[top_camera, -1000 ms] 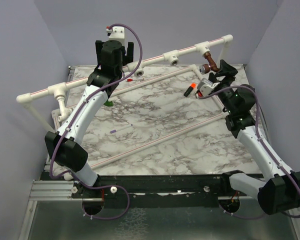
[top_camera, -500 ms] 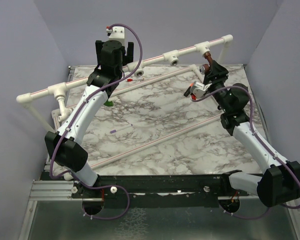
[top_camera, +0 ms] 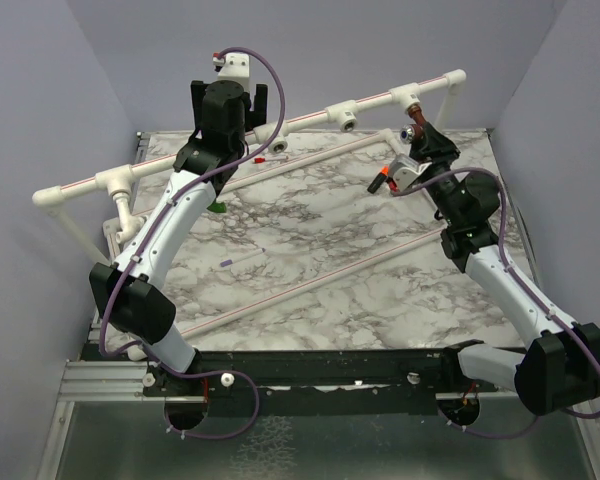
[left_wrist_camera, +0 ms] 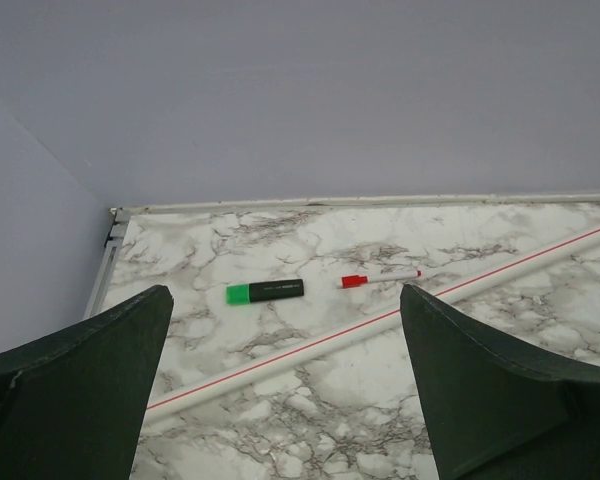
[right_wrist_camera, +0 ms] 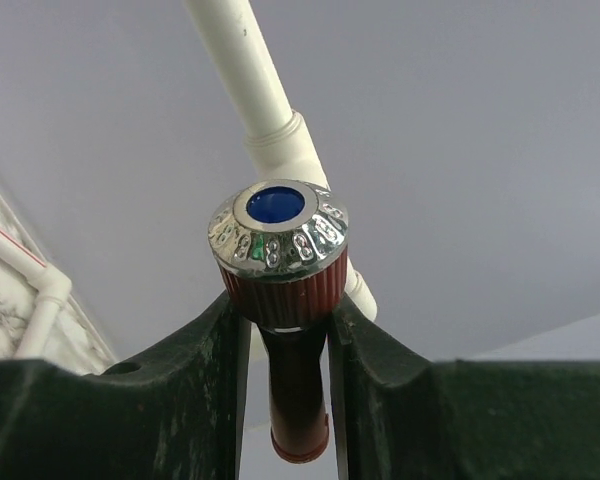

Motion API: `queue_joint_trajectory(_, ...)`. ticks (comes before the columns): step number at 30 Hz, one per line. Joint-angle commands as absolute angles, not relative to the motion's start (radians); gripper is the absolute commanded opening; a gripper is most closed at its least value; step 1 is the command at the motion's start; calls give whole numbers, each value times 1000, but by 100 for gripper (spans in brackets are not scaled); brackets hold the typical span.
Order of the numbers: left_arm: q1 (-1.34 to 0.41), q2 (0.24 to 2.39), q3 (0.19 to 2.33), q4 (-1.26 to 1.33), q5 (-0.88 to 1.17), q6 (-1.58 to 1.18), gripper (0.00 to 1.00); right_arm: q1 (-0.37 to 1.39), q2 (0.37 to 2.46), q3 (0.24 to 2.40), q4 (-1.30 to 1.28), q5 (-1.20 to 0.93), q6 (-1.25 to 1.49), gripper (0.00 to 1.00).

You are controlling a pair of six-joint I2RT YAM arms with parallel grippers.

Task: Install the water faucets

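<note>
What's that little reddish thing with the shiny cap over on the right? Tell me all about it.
The reddish-brown faucet looks plastic: a ribbed collar topped by a shiny chrome-like cap with a blue centre, and a darker spout below. It sits at the white pipe tee, pinched between the right tool's two fingers.

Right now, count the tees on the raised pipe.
4: left tee, two middle tees, right tee by the reddish-brown faucet; the left arm may hide another.
</note>
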State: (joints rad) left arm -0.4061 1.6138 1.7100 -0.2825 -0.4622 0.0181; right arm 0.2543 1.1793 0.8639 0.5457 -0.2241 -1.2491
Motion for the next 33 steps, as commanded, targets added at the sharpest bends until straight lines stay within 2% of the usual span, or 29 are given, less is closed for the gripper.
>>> queue_joint_trajectory(1, -442, 1622, 1684, -364, -423, 17, 97, 264, 1156, 847, 622, -217, -978, 0)
queue_joint_trajectory(5, -442, 1617, 1683, -364, -423, 17, 97, 265, 1154, 853, 651, -208, -743, 1)
queue_joint_trajectory(11, -441, 1611, 1681, -364, -423, 18, 97, 264, 1161, 878, 654, -37, -215, 0)
queue_joint_trajectory(17, -443, 1605, 1677, -361, -422, 17, 97, 264, 1169, 878, 640, 47, 220, 1)
queue_joint_trajectory(33, -445, 1609, 1676, -357, -422, 19, 97, 262, 1181, 818, 558, 116, 1194, 1)
